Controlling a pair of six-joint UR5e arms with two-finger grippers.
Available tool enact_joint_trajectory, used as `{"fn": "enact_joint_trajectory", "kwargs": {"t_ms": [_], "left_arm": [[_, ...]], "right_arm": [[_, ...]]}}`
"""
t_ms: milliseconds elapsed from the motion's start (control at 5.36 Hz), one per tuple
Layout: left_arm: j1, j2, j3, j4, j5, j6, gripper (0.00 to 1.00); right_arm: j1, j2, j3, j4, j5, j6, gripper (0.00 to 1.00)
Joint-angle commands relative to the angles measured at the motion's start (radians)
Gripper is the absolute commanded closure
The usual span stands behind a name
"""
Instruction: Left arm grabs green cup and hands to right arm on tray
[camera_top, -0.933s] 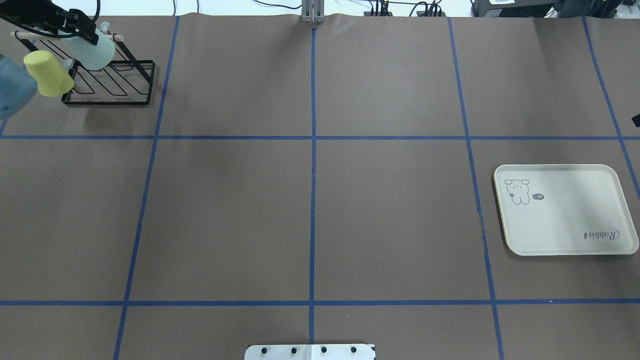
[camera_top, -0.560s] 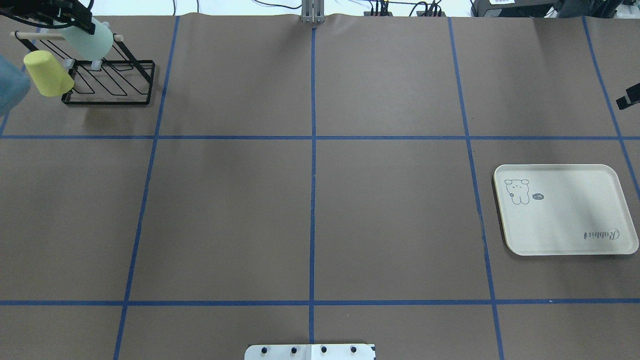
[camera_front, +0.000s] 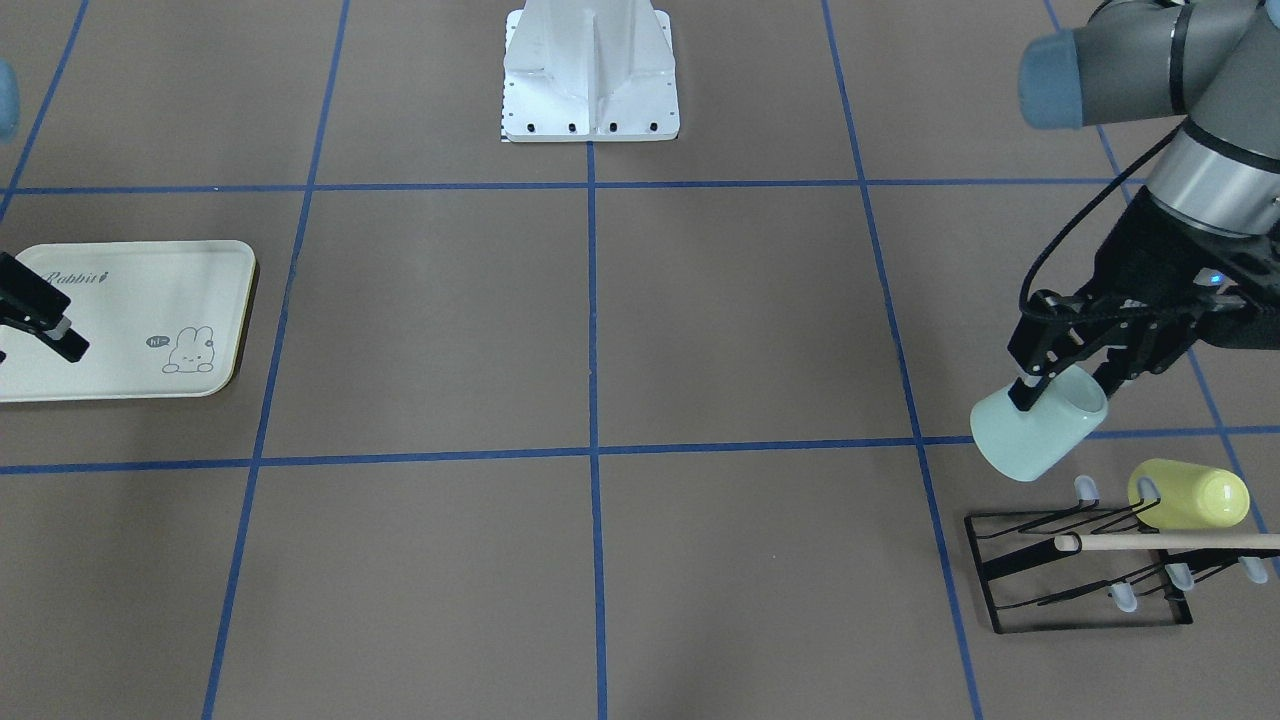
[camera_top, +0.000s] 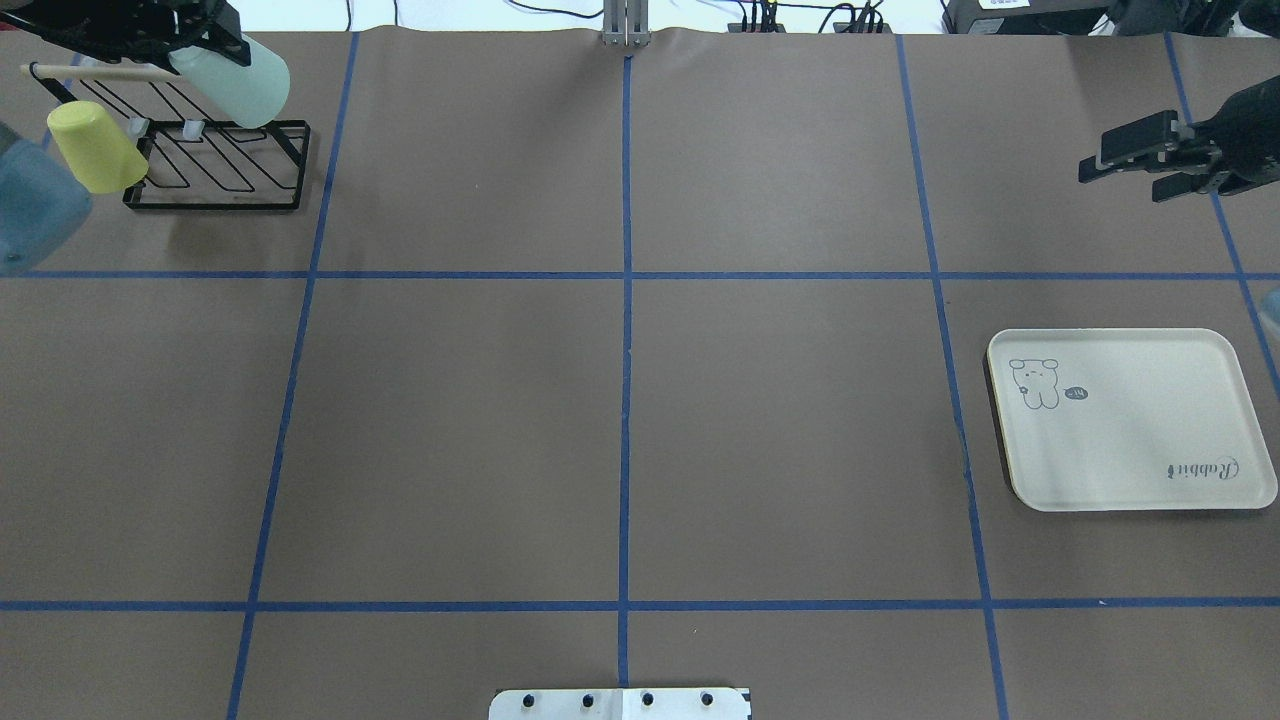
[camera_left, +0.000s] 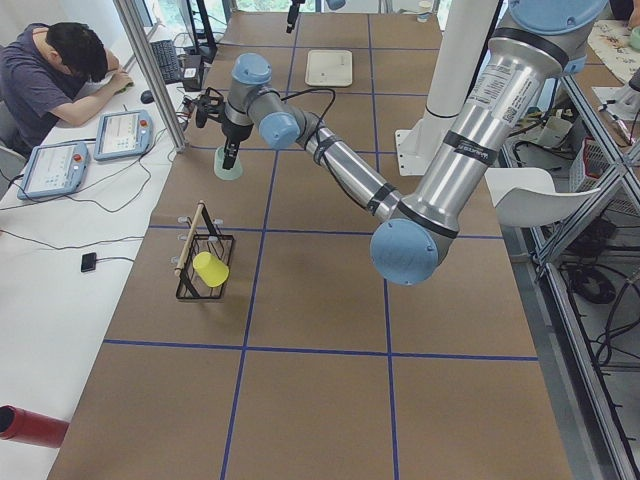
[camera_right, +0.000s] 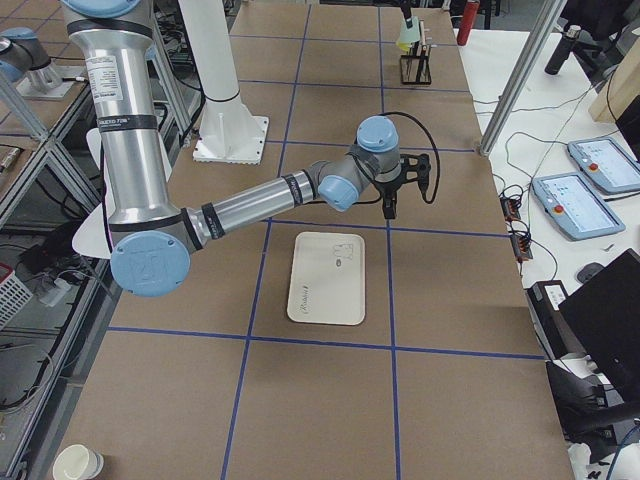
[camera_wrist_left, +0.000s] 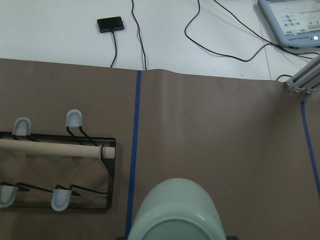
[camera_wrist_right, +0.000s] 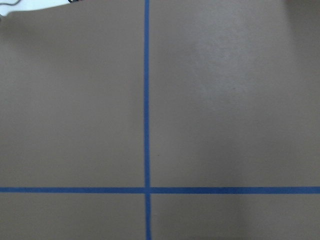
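Note:
My left gripper (camera_front: 1063, 390) is shut around the body of the pale green cup (camera_front: 1035, 437), one finger on each side. The cup (camera_top: 238, 88) hangs tilted in the air just past the rack's inner end, and its body fills the bottom of the left wrist view (camera_wrist_left: 175, 212). The cream tray (camera_top: 1130, 430) lies flat on the table's right side with nothing on it. Beyond the tray, my right gripper (camera_top: 1125, 172) hovers open and holds nothing, its fingers pointing toward the table's middle.
A black wire rack (camera_top: 215, 170) with a wooden rod stands at the far left corner and carries a yellow-green cup (camera_top: 95, 148) on one peg. A person (camera_left: 60, 70) sits at a side desk with tablets and cables. The robot's base plate (camera_front: 590, 75) is at mid table edge.
The left gripper has carried the green cup up off the rack and toward the table's middle. The right gripper has come in from the right edge, beyond the tray.

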Motion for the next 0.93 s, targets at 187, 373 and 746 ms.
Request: {"fn": "enact_joint_trajectory", "kwargs": {"t_ms": [187, 373, 746], "left_arm": [[0.185, -0.009, -0.115, -0.202, -0.001, -0.476, 0.56], [0.230, -0.007, -0.118, -0.369, -0.001, -0.676, 0.56], [0.246, -0.033, -0.124, -0.522, -0.107, -0.777, 0.56]], "right_arm": [[-0.179, 0.036, 0.005, 0.482, -0.273, 0.632, 0.00], [-0.225, 0.041, 0.002, 0.643, -0.337, 0.698, 0.00], [-0.271, 0.041, 0.005, 0.892, -0.365, 0.814, 0.01]]}}
